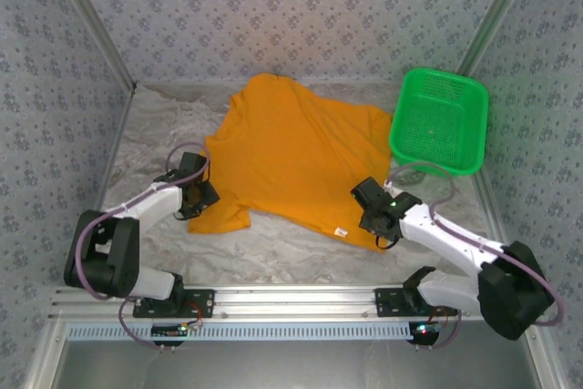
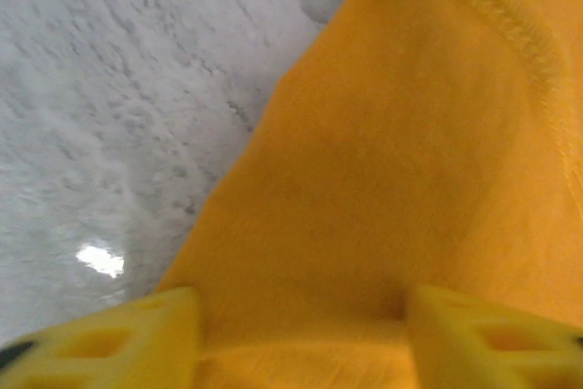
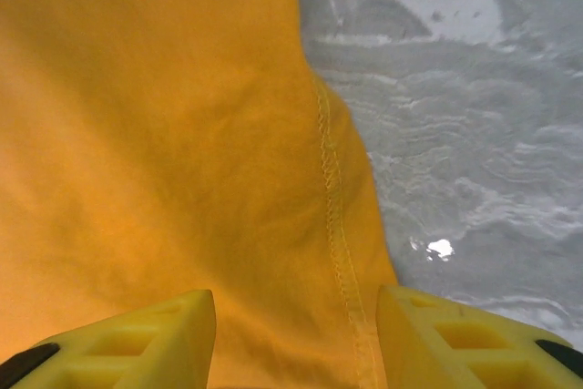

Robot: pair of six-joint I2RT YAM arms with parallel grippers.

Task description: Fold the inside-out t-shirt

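Plainly left jaws and right jaws gape, each straddling a t-shirt (image 1: 301, 157) edge.

Matt soft cloth t-shirt (image 1: 301, 157), glossy plastic mesh basket (image 1: 439, 125)

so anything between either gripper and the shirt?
Nothing visible. The left gripper and right gripper both sit open right over the t-shirt's near edges; the green basket stands off at its far right corner.
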